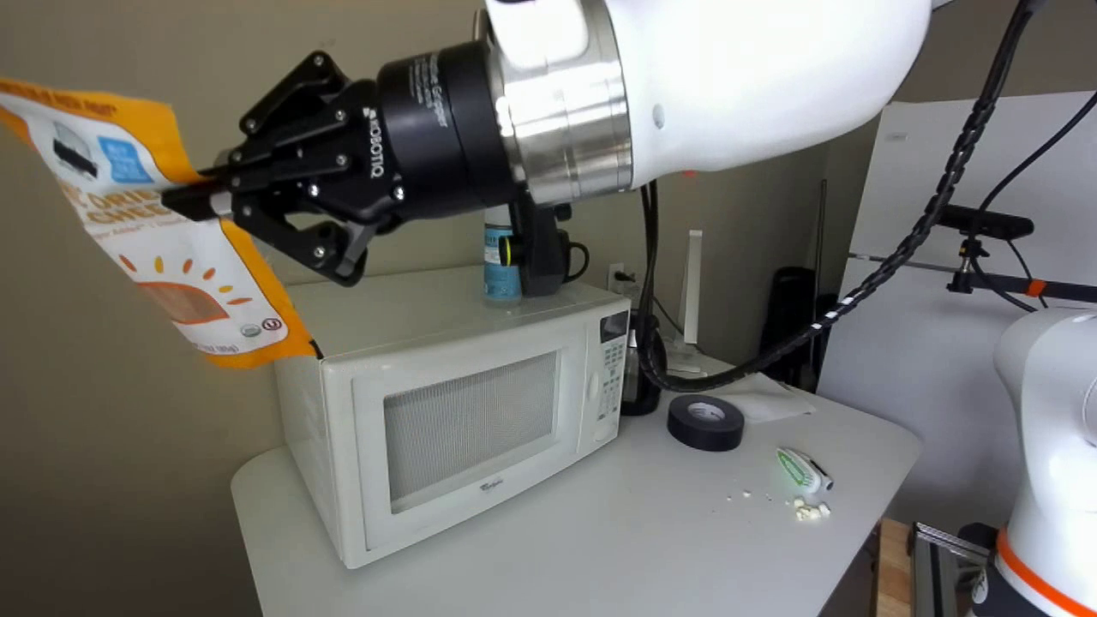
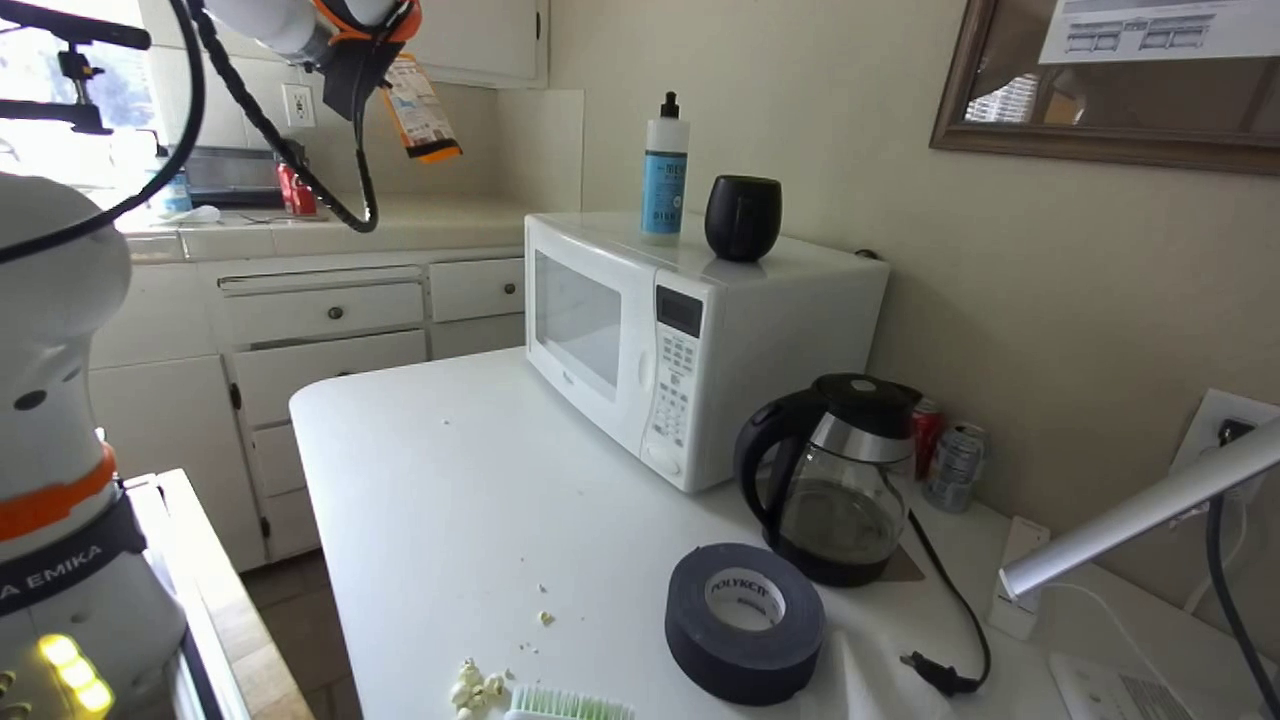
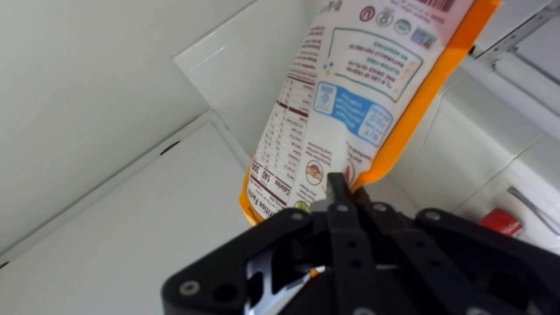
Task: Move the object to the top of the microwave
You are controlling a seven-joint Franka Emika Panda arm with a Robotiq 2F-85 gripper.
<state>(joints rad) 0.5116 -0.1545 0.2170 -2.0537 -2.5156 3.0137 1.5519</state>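
Gripper [image 1: 188, 194] of black jointed links pinches one edge of a creased, orange-edged white packet [image 1: 171, 244], aloft and apart from a boxy white microwave [image 2: 720, 330] whose glossy top is partly occupied by a blue-labelled plastic bottle [image 2: 664, 190] and rounded black mug [image 2: 743, 218], a glass-sided kettle [image 2: 840, 495] and dark ring-shaped tape roll [image 2: 745, 658] resting on the round-cornered white table [image 2: 480, 500].

A snack packet [image 1: 163, 244] held aloft in the claw [image 1: 195, 193].
The white arm [image 1: 754, 77] reaches in from the view's right side, jaws closed on one side edge of the tilted, orange-bordered snack packet. Its lower corner overlaps a top corner of the microwave [image 1: 463, 420]; contact cannot be told. A blue-labelled bottle [image 1: 502, 261] stands on the microwave; beside it shows a dark mug [image 1: 566, 257], largely hidden. On the bench [image 1: 668, 531] lie a black tape roll [image 1: 705, 437], a green-and-white brush [image 1: 803, 471] and white crumbs [image 1: 810, 512].
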